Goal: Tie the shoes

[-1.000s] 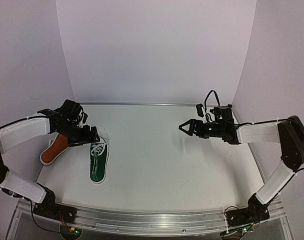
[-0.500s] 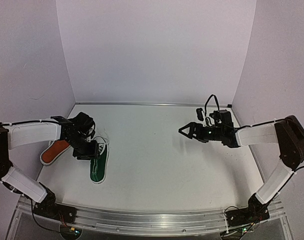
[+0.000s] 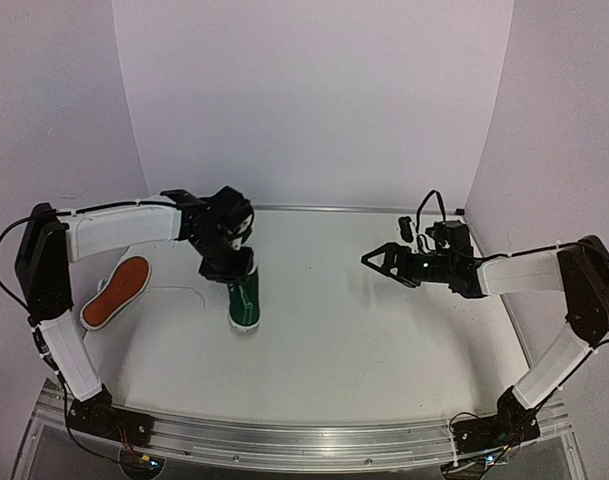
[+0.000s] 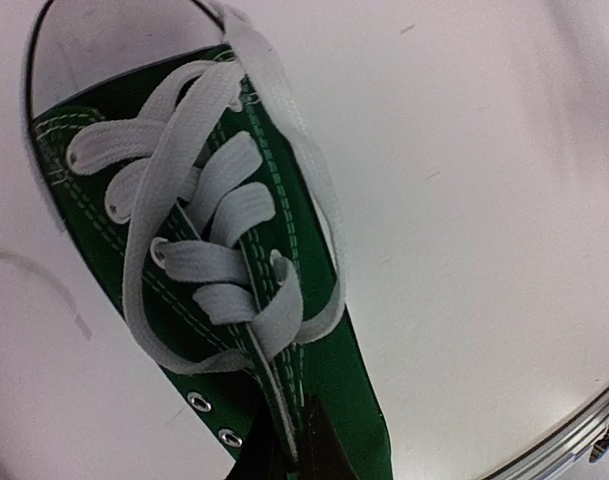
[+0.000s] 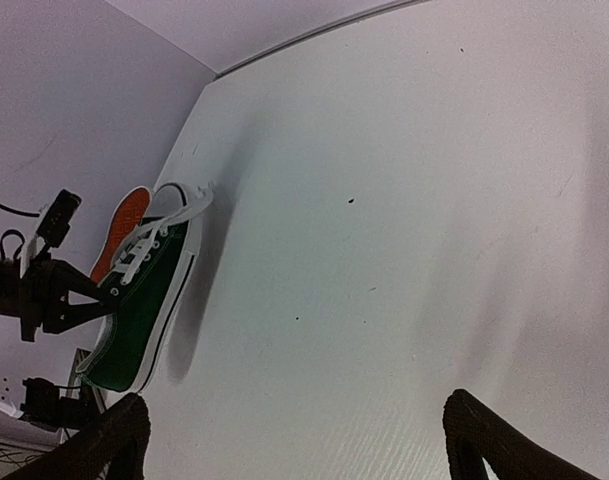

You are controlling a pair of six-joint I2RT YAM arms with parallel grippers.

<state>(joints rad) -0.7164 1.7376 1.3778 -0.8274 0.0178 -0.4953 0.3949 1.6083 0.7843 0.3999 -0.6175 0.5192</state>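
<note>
1. Starting with the bench [image 3: 344,340]: bears only the orange shoe [image 3: 115,292] flat at its left edge, unmoved.
2. Swung the left arm [image 3: 114,225] off that edge and in toward mid-bench within the last second.
3. Carried the green shoe [image 3: 243,302] along. Hangs now left of centre, toe down and toward the near edge, well apart from the orange one. Reads as bringing the shoe within reach of both arms, with tying itself not begun. Casts, in the right wrist view, a shadow [image 5: 189,335] set apart from the sole, so probably lifted clear of the bench; cannot settle that from the top view.
4. Snapped the left tool [image 3: 228,268] from wide open to clamped on the green shoe, on just which part of it, cannot tell. Leaves the right tool [image 5: 294,400] gaping, holding nothing, hovering right of centre and aimed at the shoe.
5. Shows the laces [image 4: 199,220] only in the wrist views: threaded, slack, no knot. Hides them under the tool in the top view.
</note>
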